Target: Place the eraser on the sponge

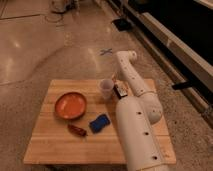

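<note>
The claw hangs low over the far right part of the table, just beside the pale cup at its 3 o'clock. The white arm rises from the bottom edge and hides much of the table's right side. Most of the claw is lost against it, so I cannot tell whether it is open or closed. The eraser sits right at the claw, a small dark block with a pale face. Its long axis seems to run from about 11 to 5 o'clock, but which end is which cannot be made out, nor whether it rests on the wood or is carried. Any marking on it is too small to read. The sponge, bright blue, lies flat at the eraser's 7 o'clock, apart from it, with its long axis running from 8 to 2 o'clock. A dark red-brown oblong thing lies near the sponge's 8 o'clock, and an orange plate at its 10 o'clock. A blue cross marks the floor beyond the table at 12 o'clock.
</note>
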Motion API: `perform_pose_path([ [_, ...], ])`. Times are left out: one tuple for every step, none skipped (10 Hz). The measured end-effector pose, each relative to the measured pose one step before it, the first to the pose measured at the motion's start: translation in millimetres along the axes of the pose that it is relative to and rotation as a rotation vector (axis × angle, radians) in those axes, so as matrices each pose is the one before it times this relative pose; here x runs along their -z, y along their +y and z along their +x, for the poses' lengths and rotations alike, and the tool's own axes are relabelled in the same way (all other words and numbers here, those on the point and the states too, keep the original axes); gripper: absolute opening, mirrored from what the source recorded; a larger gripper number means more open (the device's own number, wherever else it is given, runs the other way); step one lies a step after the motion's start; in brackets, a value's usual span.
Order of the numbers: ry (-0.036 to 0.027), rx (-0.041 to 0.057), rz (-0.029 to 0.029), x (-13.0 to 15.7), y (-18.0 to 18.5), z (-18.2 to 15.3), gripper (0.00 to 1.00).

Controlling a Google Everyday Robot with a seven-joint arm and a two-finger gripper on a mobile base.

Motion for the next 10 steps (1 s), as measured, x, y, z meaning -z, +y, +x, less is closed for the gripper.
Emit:
perform_pose_path([
  [-0.00217,0.00240,-0.01410,-2.73,6.57,-0.89,0.71],
  [-0.00199,0.00568,-0.00707,-0.88,2.17,-1.25,0.63],
  [-0.00733,0.01350,-0.01621,-1.90,2.92,-3.68,0.51],
  [-0.00673,0.00534,-0.01105,-0.05,3.88,-2.48,0.43],
  [-0.00381,0.00395,-0.01371,0.07,4.46,-1.68,0.35],
  [0.00405,-0.00344,-0.02071,0.65,6.35,0.43,0.24],
  [0.01819,-0.02967,-0.03038,3.34,7.51,4.64,0.14],
  [0.01857,-0.04467,-0.01997,5.47,7.38,6.29,0.11],
  [0.01627,-0.05186,-0.01602,7.07,7.78,6.43,0.10],
  [0.01480,-0.06335,-0.02065,8.07,10.99,6.58,0.10],
])
